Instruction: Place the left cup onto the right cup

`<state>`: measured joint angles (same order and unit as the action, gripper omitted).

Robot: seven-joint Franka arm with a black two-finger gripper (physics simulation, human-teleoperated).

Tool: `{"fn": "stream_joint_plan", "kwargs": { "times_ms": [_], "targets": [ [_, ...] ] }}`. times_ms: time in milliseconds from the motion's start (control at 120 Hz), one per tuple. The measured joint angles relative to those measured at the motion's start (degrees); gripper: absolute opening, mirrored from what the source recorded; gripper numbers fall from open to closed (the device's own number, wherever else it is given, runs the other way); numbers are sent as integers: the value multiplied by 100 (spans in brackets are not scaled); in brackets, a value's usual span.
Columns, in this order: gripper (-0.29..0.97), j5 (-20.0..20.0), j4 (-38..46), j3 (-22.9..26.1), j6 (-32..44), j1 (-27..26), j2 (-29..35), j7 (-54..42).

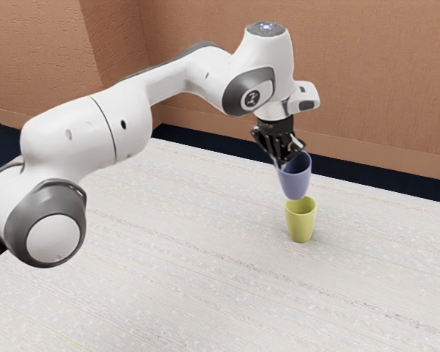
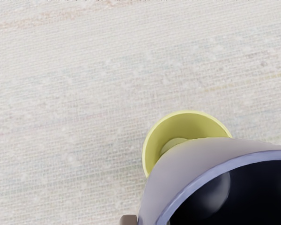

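1. The gripper (image 1: pixel 287 152) was closed on the rim of the purple cup (image 1: pixel 296 180); the cup hung tilted, clear of the table (image 1: pixel 169 257).
2. Its base was right above the mouth of the yellow cup (image 1: pixel 301 220); I could not tell whether they touched.
3. The yellow cup stood upright on the table; in the wrist view the purple cup partly covered its opening.

You had a lavender cup (image 1: pixel 296 178): pale blue-violet outside, dark within, rim a stronger blue in the wrist view. The yellow-green cup (image 1: pixel 301 220) was one plain colour all over. Your worktop (image 1: pixel 169 271) was off-white, finely woven in grain, with faint pastel streaks. Your arm (image 1: pixel 132 121) was white with grey joint bands; jaws black. The wall (image 1: pixel 381 66) was terracotta brown.
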<state>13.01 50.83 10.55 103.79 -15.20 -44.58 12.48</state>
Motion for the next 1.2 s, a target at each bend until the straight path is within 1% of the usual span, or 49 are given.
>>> {"fn": "stream_joint_plan", "kwargs": {
  "times_ms": [492,1200],
  "targets": [
    [-10,3,0,45,255,23,-203,-15],
    [-10,4,1,96,351,149,-290,-20]
  ]
}}
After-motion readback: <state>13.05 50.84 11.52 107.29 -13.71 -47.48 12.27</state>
